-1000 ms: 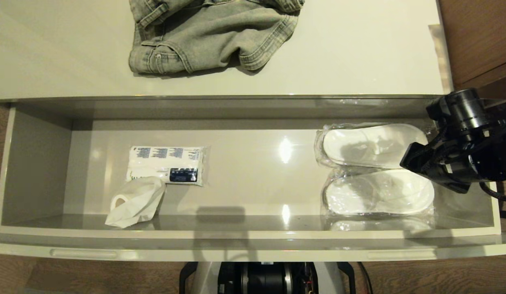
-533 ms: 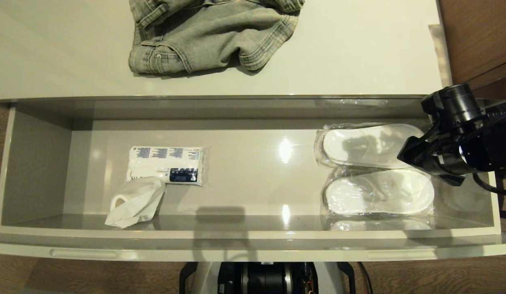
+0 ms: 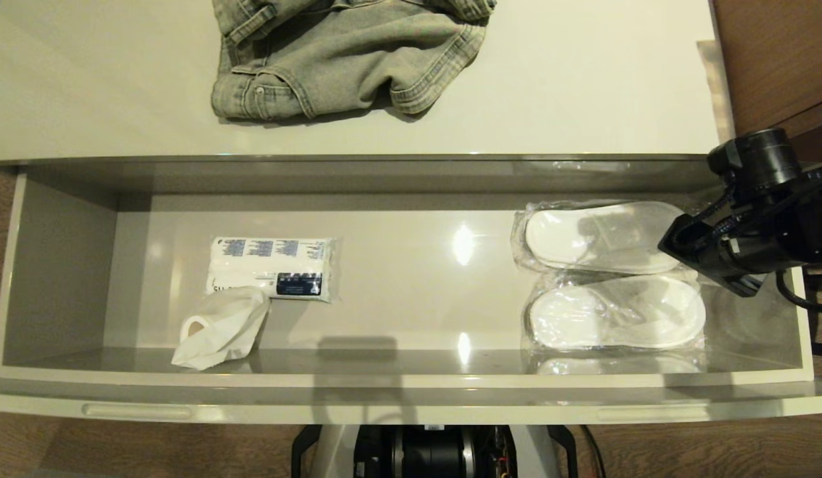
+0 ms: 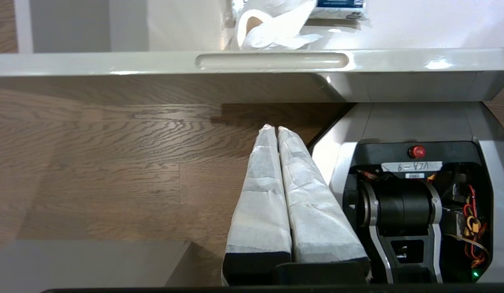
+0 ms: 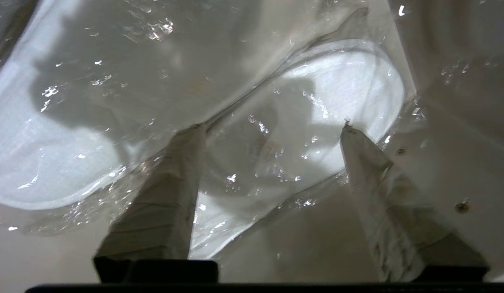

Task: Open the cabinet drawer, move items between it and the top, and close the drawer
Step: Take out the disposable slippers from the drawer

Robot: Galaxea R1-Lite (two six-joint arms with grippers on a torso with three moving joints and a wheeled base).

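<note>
The drawer (image 3: 411,388) is pulled out, and everything here is placed from it. Down in front of the drawer, over the wooden floor (image 4: 93,162), the left gripper (image 4: 272,129) hangs still with its two fingers pressed together, holding nothing. Inside the drawer, at its right end, lie two slipper packs, side by side and touching: the near slipper pack (image 3: 613,313) by the front wall and the far slipper pack (image 3: 600,236) behind it. The right gripper (image 5: 272,126) is just over their right ends with its fingers spread wide, and nothing is between them yet. The packs look light, flat and soft. Their clear bags are crinkly and shiny, so they may slip or bunch up. A good spot to pinch is likely the rounded end of a slipper, bag and slipper together. At the drawer's left end sit a tissue pack (image 3: 271,267) and a crumpled white tissue (image 3: 218,328). Behind the drawer, on the cabinet top (image 3: 583,86), lie folded jeans (image 3: 344,56).
</note>
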